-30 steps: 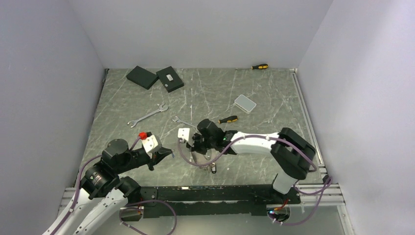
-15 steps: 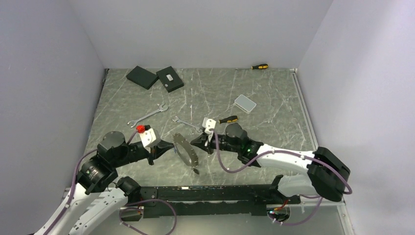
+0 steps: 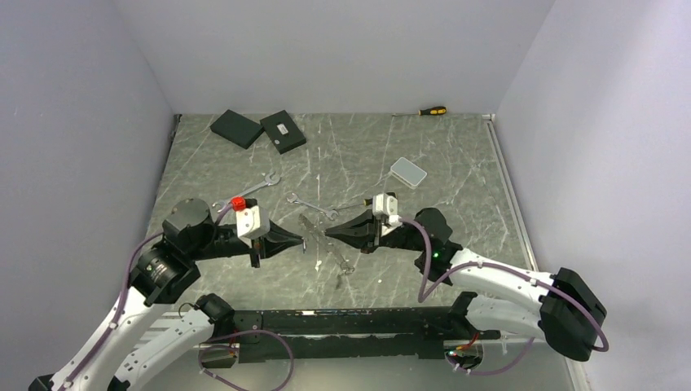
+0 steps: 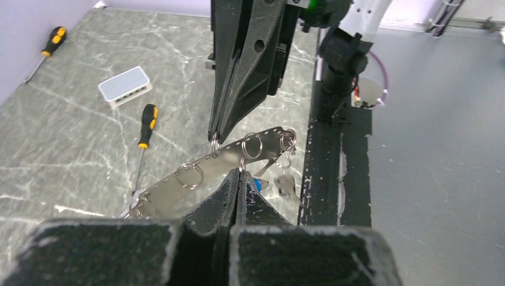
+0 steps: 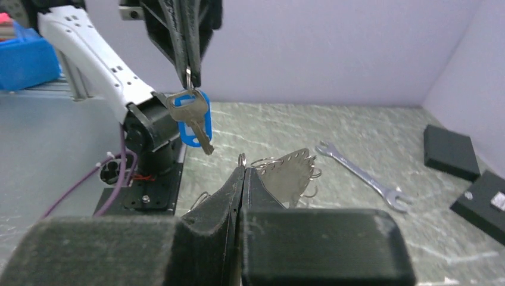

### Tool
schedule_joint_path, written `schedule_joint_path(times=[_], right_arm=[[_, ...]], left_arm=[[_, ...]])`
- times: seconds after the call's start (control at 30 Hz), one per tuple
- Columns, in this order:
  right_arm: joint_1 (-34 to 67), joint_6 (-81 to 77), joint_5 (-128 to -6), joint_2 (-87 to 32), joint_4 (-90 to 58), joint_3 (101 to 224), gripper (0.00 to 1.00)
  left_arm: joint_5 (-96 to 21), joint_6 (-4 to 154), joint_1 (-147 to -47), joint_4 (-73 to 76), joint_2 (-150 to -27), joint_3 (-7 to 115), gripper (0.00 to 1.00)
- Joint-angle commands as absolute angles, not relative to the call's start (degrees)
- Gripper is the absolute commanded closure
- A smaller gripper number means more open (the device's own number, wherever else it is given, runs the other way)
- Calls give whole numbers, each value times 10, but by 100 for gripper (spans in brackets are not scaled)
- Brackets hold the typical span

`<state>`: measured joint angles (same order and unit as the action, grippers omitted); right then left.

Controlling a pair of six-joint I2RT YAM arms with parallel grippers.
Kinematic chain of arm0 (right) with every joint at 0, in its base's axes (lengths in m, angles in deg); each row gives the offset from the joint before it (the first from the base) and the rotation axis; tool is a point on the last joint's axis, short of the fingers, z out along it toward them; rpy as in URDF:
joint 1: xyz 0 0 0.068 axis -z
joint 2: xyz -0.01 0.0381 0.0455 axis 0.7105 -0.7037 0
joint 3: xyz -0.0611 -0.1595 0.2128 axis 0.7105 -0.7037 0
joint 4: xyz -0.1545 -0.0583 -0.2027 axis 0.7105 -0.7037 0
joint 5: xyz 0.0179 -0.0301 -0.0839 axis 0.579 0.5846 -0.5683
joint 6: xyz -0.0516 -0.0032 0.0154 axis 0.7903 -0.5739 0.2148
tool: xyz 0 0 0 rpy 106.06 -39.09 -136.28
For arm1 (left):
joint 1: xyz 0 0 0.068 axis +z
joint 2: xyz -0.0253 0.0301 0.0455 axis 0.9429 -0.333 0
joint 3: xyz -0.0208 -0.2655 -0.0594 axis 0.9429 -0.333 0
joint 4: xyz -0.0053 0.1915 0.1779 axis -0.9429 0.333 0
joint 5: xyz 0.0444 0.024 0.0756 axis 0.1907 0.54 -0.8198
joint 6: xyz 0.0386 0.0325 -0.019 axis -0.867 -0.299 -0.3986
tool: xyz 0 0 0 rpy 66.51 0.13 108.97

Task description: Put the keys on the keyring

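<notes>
Mid-threading, I judge: left jaws clamp the loop of the blue-tagged key [image 5: 184, 109], right jaws pinch a ring [image 5: 242, 158] on the metal plate [image 5: 289, 170], above mid-tabletop [image 5: 333, 125]. Next needs careful ring alignment.

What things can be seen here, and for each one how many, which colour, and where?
spanners: two, silver, lying on the table beyond the arms
screwdrivers: two, yellow and black handles, one at the far edge, one mid-table
flat boxes: two, black, far left corner
small box: one, pale grey, right of centre
plate: one, silver, carrying several small rings, held up between the arms
key: one, silver with a blue tag, hanging from the left end effector
table: one, grey-green marbled
left end effector: black, shut on the key's ring
right end effector: black, shut on a ring of the plate
</notes>
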<state>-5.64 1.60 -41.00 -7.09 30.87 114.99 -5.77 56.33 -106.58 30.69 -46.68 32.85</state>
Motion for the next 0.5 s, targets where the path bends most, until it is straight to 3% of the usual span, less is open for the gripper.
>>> schedule_joint_path(times=[0.0, 0.47], right_arm=[[-32, -32, -313, -64, 460, 1137, 100], [24, -311, -220, -172, 797, 1166, 100]], left_arm=[[23, 561, -1063, 269, -487, 351, 100], [65, 648, -1064, 184, -468, 324, 100]])
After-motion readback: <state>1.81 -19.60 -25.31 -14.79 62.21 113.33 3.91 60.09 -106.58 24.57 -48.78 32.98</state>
